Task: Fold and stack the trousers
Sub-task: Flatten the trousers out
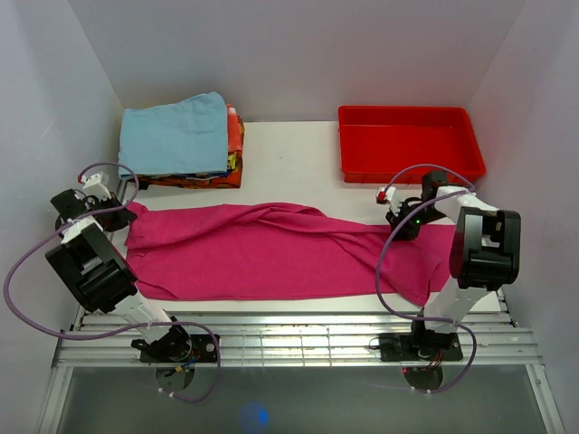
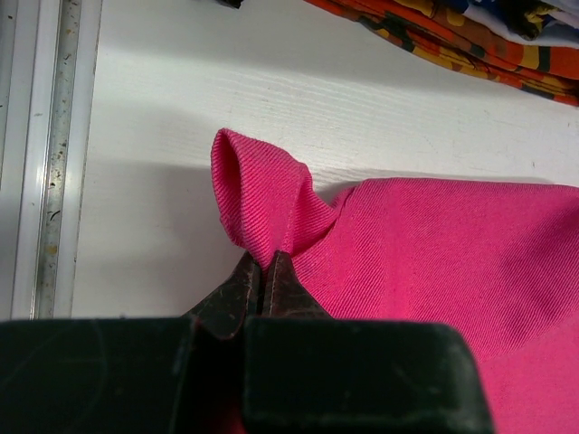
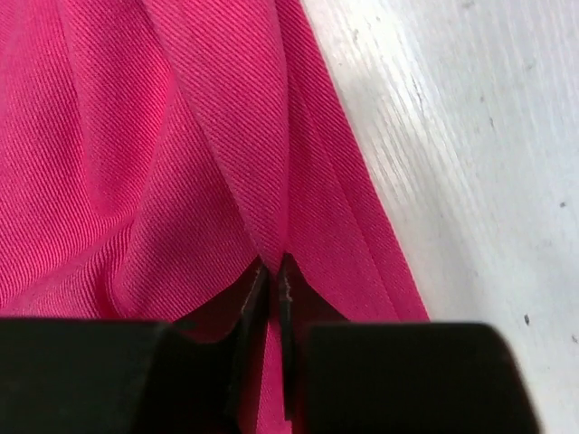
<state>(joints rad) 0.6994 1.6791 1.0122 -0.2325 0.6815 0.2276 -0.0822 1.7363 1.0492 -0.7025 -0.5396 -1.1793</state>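
The magenta-pink trousers (image 1: 262,251) lie spread lengthwise across the white table, from the left edge to the right. My left gripper (image 1: 125,207) is shut on the far left corner of the trousers (image 2: 434,253); in the left wrist view (image 2: 265,262) a small loop of cloth stands up from the closed jaws. My right gripper (image 1: 395,222) is shut on a fold near the far right edge of the trousers (image 3: 136,163); in the right wrist view (image 3: 271,265) the cloth runs between the jaws.
A stack of folded cloths with a light blue one (image 1: 176,136) on top sits at the back left; its orange edge shows in the left wrist view (image 2: 452,45). A red plastic tray (image 1: 409,143) stands at the back right. The table's metal rail (image 1: 298,339) runs along the front.
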